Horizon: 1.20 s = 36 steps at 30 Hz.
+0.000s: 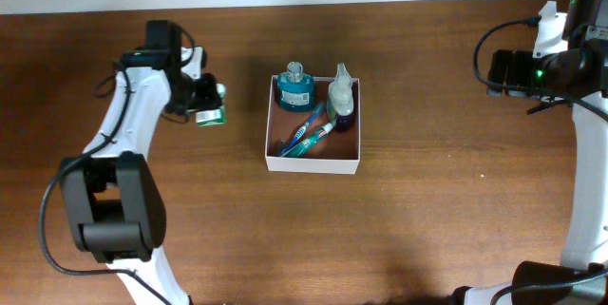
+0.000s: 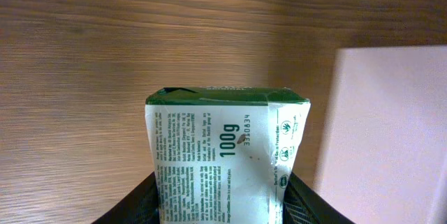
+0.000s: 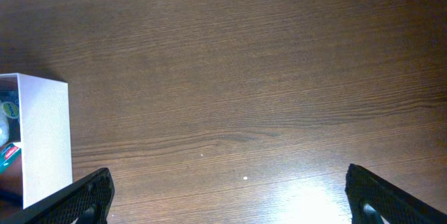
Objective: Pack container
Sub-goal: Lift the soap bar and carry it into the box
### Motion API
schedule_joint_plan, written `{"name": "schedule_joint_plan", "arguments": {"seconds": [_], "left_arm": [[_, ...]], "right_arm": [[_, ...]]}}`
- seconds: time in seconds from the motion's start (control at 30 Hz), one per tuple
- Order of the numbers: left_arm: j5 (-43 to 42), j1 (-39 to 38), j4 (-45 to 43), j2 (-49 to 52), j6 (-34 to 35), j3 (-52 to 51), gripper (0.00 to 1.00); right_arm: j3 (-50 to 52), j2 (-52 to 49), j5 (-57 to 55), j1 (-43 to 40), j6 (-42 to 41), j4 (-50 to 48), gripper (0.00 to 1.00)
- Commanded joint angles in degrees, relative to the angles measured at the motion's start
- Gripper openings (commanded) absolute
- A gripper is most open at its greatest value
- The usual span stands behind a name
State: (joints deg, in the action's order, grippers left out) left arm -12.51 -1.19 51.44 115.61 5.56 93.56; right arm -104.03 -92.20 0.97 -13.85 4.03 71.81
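In container (image 1: 313, 164): bottle (image 1: 295, 87), toothbrushes (image 1: 305, 139), tube (image 1: 342, 97); left claw (image 1: 202, 103) grips packet (image 2: 223, 147).

Picture edges cut off the lower end of the packet (image 2: 223, 154) and most of the container (image 3: 43, 140).

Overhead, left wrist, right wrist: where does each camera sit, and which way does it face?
Overhead: above the table, looking straight down; left arm and right arm show.
Left wrist: on the left gripper, facing the held packet and the white-walled container; fingers show.
Right wrist: on the right gripper, facing the table; open fingers show.
Shared: the container appears in all three.
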Motion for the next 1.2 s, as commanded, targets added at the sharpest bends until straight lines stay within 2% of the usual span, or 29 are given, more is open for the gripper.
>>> {"name": "schedule_joint_plan", "arguments": {"seconds": [0.0, 0.17, 0.33, 0.47, 0.73, 1.17], "left_arm": [[-3.2, -4.3, 0.0, -4.1, 4.3, 1.4, 0.01], [-2.5, -10.6, 0.0, -6.6, 4.3, 1.4, 0.01], [-2.6, -13.6, 0.1, -7.8, 4.4, 1.4, 0.01], [-2.5, -16.8, 0.7, -7.7, 6.8, 1.3, 0.01], [9.5, -24.7, 0.8, -7.7, 8.0, 1.3, 0.01], [11.1, -26.1, -2.2, -7.6, 13.1, -2.3, 0.01]], "right_arm": [[-0.4, -0.1, 0.3, 0.0, -0.5, 0.0, 0.99], [-0.4, -0.1, 0.3, 0.0, -0.5, 0.0, 0.99], [-0.4, -0.1, 0.3, 0.0, -0.5, 0.0, 0.99], [-0.4, -0.1, 0.3, 0.0, -0.5, 0.0, 0.99], [-0.4, -0.1, 0.3, 0.0, -0.5, 0.0, 0.99], [-0.4, -0.1, 0.3, 0.0, -0.5, 0.0, 0.98]]}}
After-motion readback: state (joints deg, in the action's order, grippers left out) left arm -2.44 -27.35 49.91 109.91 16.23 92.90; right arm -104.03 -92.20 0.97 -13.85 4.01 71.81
